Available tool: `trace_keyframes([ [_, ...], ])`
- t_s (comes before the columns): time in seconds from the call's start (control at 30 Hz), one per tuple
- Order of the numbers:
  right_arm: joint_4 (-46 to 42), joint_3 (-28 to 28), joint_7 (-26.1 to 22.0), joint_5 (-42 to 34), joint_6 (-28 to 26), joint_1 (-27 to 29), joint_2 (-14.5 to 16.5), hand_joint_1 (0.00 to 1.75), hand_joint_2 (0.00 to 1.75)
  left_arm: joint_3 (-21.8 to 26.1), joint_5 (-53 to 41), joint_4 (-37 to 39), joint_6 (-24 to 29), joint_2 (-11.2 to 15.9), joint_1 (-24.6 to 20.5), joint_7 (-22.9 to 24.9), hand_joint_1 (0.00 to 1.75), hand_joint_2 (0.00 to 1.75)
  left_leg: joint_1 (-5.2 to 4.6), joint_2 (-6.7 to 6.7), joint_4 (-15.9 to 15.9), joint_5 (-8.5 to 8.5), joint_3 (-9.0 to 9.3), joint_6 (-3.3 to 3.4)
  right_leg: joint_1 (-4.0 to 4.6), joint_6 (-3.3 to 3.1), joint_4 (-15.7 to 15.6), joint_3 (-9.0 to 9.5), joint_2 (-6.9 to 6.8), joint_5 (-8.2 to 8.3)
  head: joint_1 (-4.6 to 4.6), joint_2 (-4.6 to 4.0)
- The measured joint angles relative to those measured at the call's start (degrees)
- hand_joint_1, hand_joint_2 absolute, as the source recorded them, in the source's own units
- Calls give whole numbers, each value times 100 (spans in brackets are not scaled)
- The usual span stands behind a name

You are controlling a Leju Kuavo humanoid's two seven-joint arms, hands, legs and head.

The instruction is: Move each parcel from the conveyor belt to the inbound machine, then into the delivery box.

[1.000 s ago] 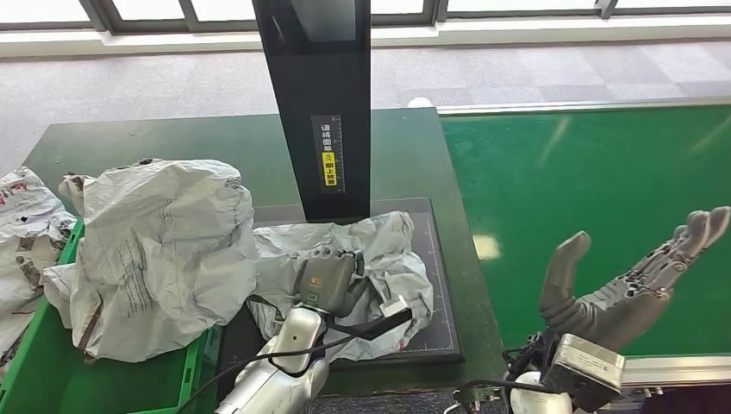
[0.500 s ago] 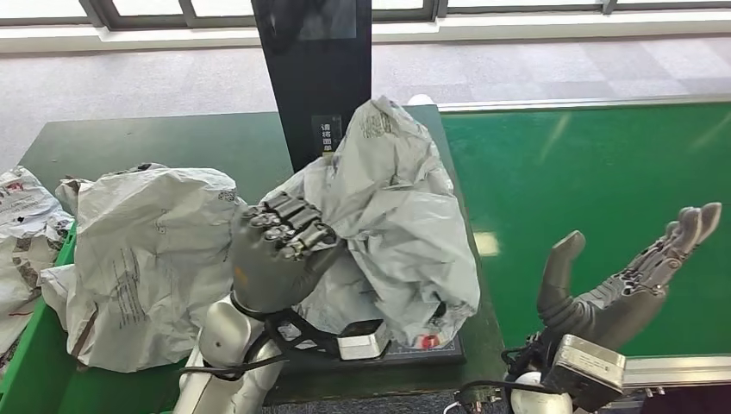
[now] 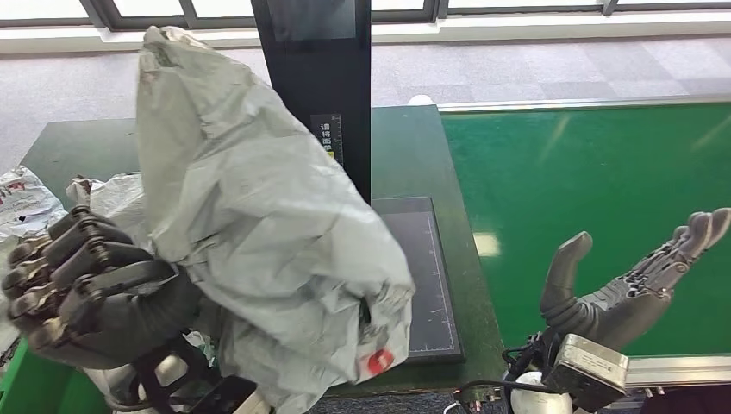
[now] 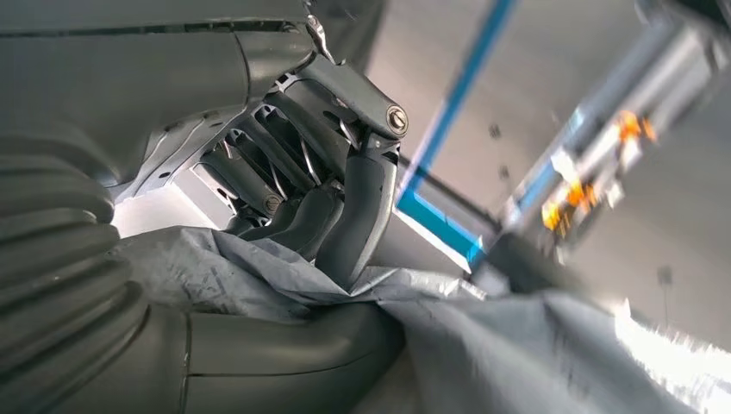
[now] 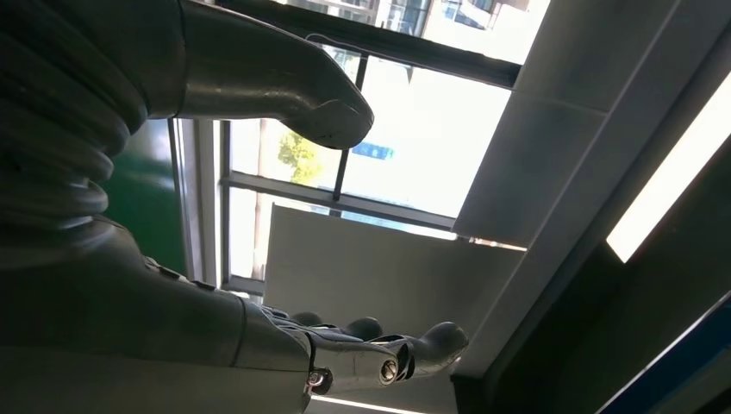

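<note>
My left hand (image 3: 90, 289) grips a large crumpled grey plastic parcel (image 3: 259, 224) and holds it up high, left of the inbound machine's black pad (image 3: 427, 276). In the left wrist view the fingers (image 4: 345, 216) close on the grey wrap (image 4: 483, 345). The parcel hangs in front of the machine's black post (image 3: 332, 78) and hides much of the green delivery box (image 3: 39, 384). Over the green conveyor belt (image 3: 595, 172), my right hand (image 3: 629, 280) is open, palm up, fingers spread, with nothing in it; the same hand (image 5: 259, 336) appears against the ceiling.
More grey parcels (image 3: 26, 203) lie at the far left, over the box. The machine stands on a dark green table (image 3: 405, 151). A metal rail (image 3: 672, 371) runs along the belt's near edge. Windows and grey carpet lie beyond.
My left hand has lifted the parcel off the machine's pad and swung it up and to the left, toward the box. The pad is now bare. The right hand has stayed put.
</note>
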Motion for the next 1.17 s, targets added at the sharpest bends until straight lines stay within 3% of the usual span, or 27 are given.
trace_keyframes([
  [0.4, 0, 0, 0, -26, 0, -1, 0, 0, 175, 685, 1340, -591, -6, -16, 203, -547, 175, 175, 0, -2, 0, -1, -2, 1, -1, 0, -1, 0, -2, -1, -1, 0],
  [0.57, -1, 0, 0, -36, 0, -1, 0, 0, 175, 1437, 1450, -562, -7, -38, 274, -460, 175, 175, 0, 1, 0, 0, 2, 0, 2, -1, -1, -4, 0, -1, -1, 0],
  [0.7, -5, -3, 13, -9, -1, 3, 0, 0, 175, 2213, 807, -85, -8, -63, 212, -25, 175, 175, 0, 8, 0, 2, 6, -3, 2, -4, -1, -9, 5, 0, -1, 0],
  [0.9, -132, -66, 13, -15, -9, 38, 0, 0, 175, 2548, -750, 453, -11, -68, 188, 1594, 175, 175, 0, 14, 0, 2, 5, -4, 0, -6, -1, -11, 12, 3, -1, 0],
  [1.17, -177, -92, 11, -18, -9, 69, 2, 0, 175, 3013, -1013, 763, -11, -76, 246, 2098, 175, 175, 0, 14, 0, 1, 3, -5, 4, -7, -1, -13, 13, 2, -1, 0],
])
